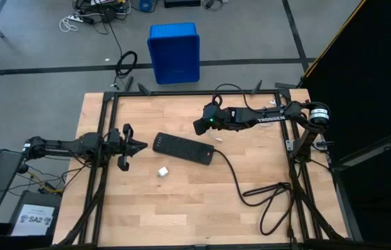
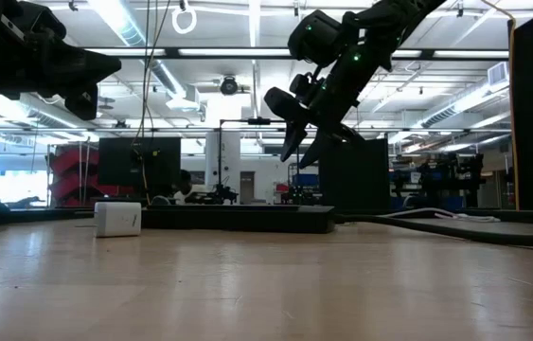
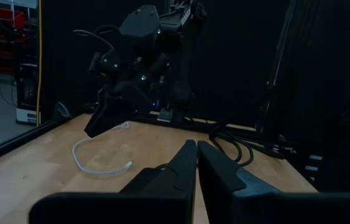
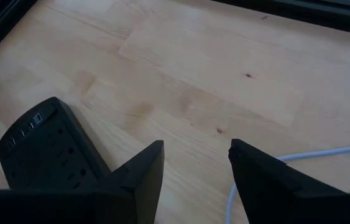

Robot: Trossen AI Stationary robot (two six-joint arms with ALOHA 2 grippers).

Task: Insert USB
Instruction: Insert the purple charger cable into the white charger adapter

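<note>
The thin white USB cable lies curled on the wooden table, under and just beyond my right gripper; a stretch of the USB cable shows beside one finger in the right wrist view. My right gripper is open and hovers above the table, near the far end of the black power strip, touching nothing. My left gripper is shut and empty, held level at the table's left side, pointing at the strip's left end. In the left wrist view its fingers are closed together.
A small white cube sits on the table near the strip's near side, also seen in the low view. The strip's thick black cord runs right and loops near the right frame. Black frame rails border the table. A blue bin stands on the floor beyond.
</note>
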